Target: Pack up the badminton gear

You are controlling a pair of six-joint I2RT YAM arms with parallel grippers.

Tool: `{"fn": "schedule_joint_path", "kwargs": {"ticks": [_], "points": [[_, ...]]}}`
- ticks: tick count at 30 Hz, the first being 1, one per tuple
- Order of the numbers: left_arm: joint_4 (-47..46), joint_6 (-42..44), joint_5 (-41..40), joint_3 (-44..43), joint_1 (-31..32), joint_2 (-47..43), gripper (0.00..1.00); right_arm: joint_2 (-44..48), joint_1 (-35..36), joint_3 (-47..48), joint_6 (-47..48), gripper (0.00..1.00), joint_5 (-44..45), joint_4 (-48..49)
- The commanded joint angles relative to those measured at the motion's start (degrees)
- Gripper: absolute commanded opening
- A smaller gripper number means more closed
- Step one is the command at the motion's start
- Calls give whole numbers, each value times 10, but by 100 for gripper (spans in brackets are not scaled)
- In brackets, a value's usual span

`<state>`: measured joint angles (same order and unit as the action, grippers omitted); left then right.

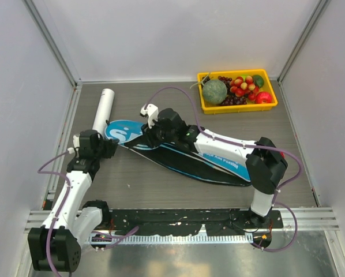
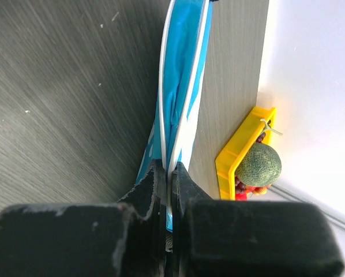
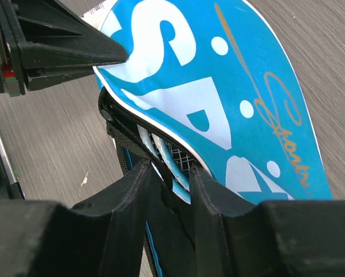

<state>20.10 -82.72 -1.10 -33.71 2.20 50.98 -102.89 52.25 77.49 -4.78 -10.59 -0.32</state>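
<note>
The blue bag (image 1: 178, 156) lies slantwise across the table's middle with its head end open. My left gripper (image 1: 107, 148) is shut on the white-piped edge of the bag's blue upper flap (image 2: 181, 86). My right gripper (image 1: 151, 134) sits at the bag's mouth. Its fingers (image 3: 142, 173) are open round the black lower flap (image 3: 171, 199), under the printed flap (image 3: 218, 86). Light-blue racket frames (image 3: 175, 158) with strings show inside the bag. The white tube (image 1: 103, 108) lies at the back left, beside the bag's head. No shuttlecocks are in view.
A yellow tray (image 1: 207, 108) of fruit with a green melon (image 1: 214, 91) stands at the back right, and it also shows in the left wrist view (image 2: 233, 153). White walls enclose the table on three sides. The left gripper's body (image 3: 51, 49) shows close by in the right wrist view.
</note>
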Motion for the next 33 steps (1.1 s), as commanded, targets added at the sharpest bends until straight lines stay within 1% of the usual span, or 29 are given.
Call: {"fn": "schedule_joint_path", "kwargs": {"ticks": [1,2,3,4,5,6,7,8,10,12,15,16,20,22,26,33], "points": [[68,-46,-9,-29,5,-11,0,40,-17,4,-24,40,59,8],[76,-53,-12,-33,6,-13,0,67,-15,-15,-43,40,74,10],[83,-61,-14,-35,6,-18,0,80,-12,-63,-85,40,85,35],[86,-72,-14,-36,7,-20,0,113,-7,-84,-106,40,102,50],[86,-81,-12,-36,6,-23,0,127,-3,-128,-154,40,124,78],[87,-88,-11,-37,7,-24,0,156,7,-145,-170,40,155,93],[93,-96,-9,-41,8,-26,0,172,22,-168,-208,40,177,98],[100,-104,-7,-43,8,-25,0,189,31,-174,-224,38,226,92],[102,-121,-1,-46,10,-26,0,213,58,-200,-259,39,264,107],[108,-127,0,-52,12,-26,0,224,92,-232,-272,43,297,166],[118,-139,0,-60,13,-27,0,208,129,-265,-308,46,333,214],[120,-142,1,-59,13,-27,0,202,137,-276,-313,46,338,246],[128,-165,8,-58,14,-27,0,153,177,-283,-324,46,362,332],[137,-171,26,-63,13,-28,0,126,194,-283,-328,46,368,379],[161,-181,24,-75,13,-33,0,74,197,-278,-331,46,372,465],[192,-215,31,-82,13,-40,0,-1,205,-256,-338,49,399,557]]}}
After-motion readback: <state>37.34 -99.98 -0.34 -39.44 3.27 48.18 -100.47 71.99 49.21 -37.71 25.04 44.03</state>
